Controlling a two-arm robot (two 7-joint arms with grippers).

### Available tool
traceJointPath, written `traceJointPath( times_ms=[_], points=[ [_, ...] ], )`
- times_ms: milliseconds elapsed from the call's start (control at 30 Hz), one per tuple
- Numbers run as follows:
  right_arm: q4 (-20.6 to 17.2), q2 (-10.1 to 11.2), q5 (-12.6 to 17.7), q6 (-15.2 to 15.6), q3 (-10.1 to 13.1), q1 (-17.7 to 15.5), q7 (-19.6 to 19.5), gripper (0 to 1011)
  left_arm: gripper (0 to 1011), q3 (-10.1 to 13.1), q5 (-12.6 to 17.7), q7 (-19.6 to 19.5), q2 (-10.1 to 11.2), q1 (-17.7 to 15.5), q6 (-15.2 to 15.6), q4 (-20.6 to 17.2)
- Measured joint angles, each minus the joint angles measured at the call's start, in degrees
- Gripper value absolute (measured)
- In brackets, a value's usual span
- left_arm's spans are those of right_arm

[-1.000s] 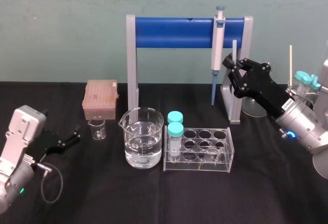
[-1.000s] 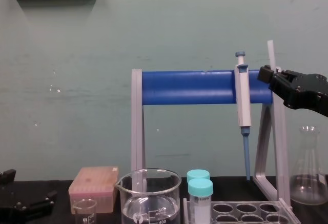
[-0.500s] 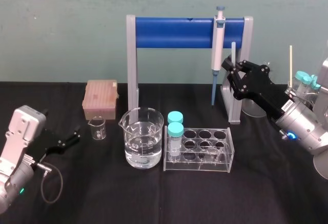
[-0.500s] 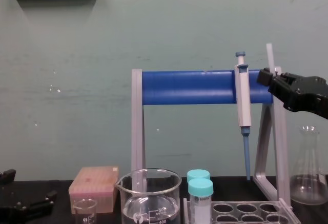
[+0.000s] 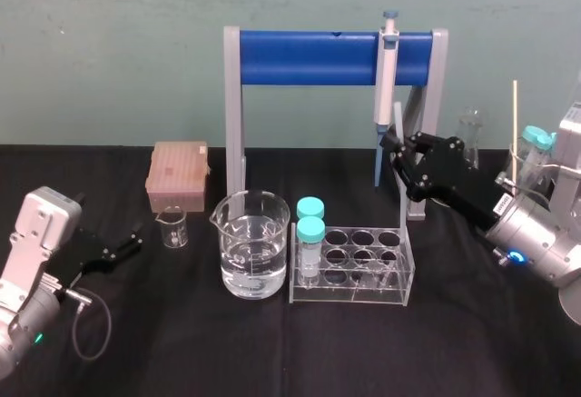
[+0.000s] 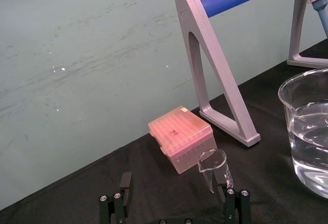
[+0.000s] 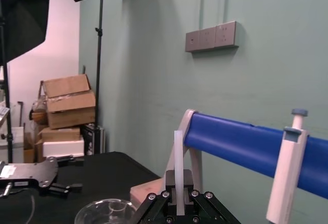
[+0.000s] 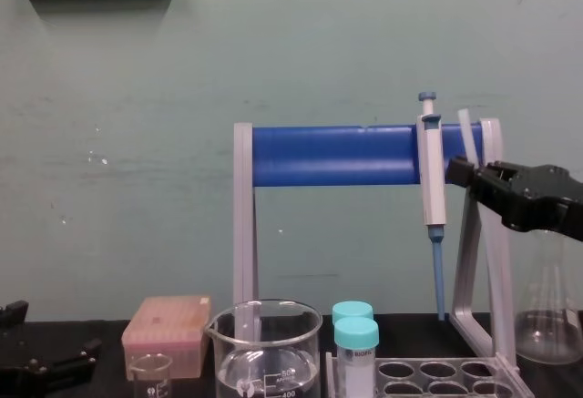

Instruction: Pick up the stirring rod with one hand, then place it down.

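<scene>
Pinching the stirring rod (image 7: 178, 158) upright beside the hanging pipette (image 5: 386, 79), our right gripper (image 5: 396, 155) holds a straight, pencil-thin, translucent whitish stick; our left gripper (image 5: 136, 239) lies spread on the black table (image 5: 272, 352).

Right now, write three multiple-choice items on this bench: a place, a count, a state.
1. The pipette is: A lying flat; B hanging on the stand's blue bar; C held by a claw.
2. Teal-capped tubes in the clear rack: A one; B two; C four.
3. The stirring rod is: A lying flat; B upright in the right claw; C snapped in two.
1 B: it hangs against the bar. 2 B: two caps at the rack's left end. 3 B: the claw grips it upright. The left claw idles far left.
</scene>
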Motion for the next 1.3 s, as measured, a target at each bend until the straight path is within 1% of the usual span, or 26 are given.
traceJointPath(
  times_ms=[233, 567, 767, 1033, 1200, 1233, 1300],
  points=[
    [1.27, -0.05, 0.80, 0.65, -1.40, 0.73, 1.80, 71, 1000, 0.00, 0.00, 0.00, 0.00, 0.00, 0.00, 0.00],
    [2.65, 0.07, 1.08, 1.20, -2.64, 1.46, 2.79, 71, 1000, 0.00, 0.00, 0.00, 0.00, 0.00, 0.00, 0.00],
    [4.17, 0.10, 1.09, 1.42, -3.35, 2.08, 3.36, 71, 1000, 0.00, 0.00, 0.00, 0.00, 0.00, 0.00, 0.00],
    [7.43, -0.40, 0.91, 1.05, -4.28, 3.46, 4.52, 71, 1000, 0.00, 0.00, 0.00, 0.00, 0.00, 0.00, 0.00],
    [10.62, -1.05, 0.11, 0.11, -5.02, 4.83, 5.59, 71, 1000, 0.00, 0.00, 0.00, 0.00, 0.00, 0.00, 0.00],
    [10.62, -1.05, 0.11, 0.11, -5.02, 4.83, 5.59, 71, 1000, 0.00, 0.00, 0.00, 0.00, 0.00, 0.00, 0.00],
    [11.84, -1.33, -0.22, -0.15, -5.35, 5.37, 6.09, 71, 1000, 0.00, 0.00, 0.00, 0.00, 0.00, 0.00, 0.00]
  ],
)
